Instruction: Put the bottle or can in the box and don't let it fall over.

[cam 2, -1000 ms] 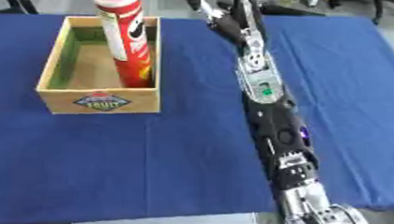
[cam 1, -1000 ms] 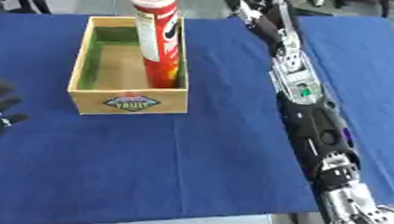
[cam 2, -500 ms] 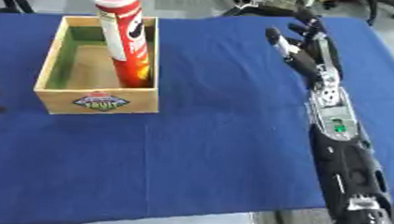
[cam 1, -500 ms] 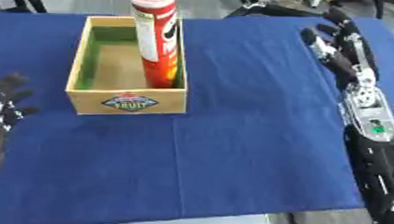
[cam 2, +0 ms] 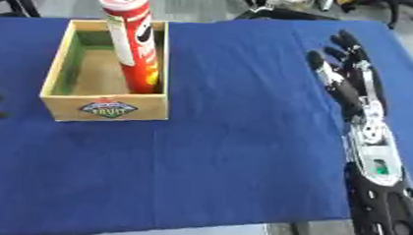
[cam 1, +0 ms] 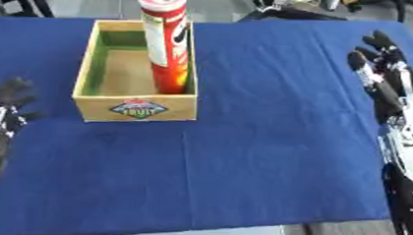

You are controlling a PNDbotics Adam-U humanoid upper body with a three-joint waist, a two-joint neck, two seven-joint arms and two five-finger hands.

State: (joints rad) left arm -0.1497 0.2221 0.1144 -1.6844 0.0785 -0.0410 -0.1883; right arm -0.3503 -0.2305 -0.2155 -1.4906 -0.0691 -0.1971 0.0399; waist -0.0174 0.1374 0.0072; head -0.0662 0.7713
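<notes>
Broadly, item one is the worktop (cam 1: 243, 155), covered edge to edge in a dark blue cloth, with bare floor showing beyond its far edge and a pale strip along its near edge. Item two: the robot's right arm (cam 2: 381, 194), black with silver joints, entering from the lower right and running up along the right side of the cloth. Item three: a shallow wooden box (cam 1: 98, 74), rectangular and open-topped, set on the left half of the worktop; pale wood outside, green on the inner walls, tan floor, and a diamond-shaped fruit-style label on the near wall. Item four: a tall red can (cam 1: 167, 44), tube-shaped, with a white panel down its side and a pale lid on top, standing upright inside the box at the right-hand wall, in the near right corner, its base on the box floor and its top rising well above the rim. Item five: the right robot hand (cam 2: 349, 85), at the right of the worktop, well apart from the box; fingers straight and spread, pointing away toward the far edge, holding nothing. Item six: the left robot hand (cam 1: 5, 105), black, showing only in part at the left edge of the left eye view, just beside the near left corner of the box without touching it; its fingers appear loosely spread upward and hold nothing. Only dark fingertips of it show in the right eye view.
</notes>
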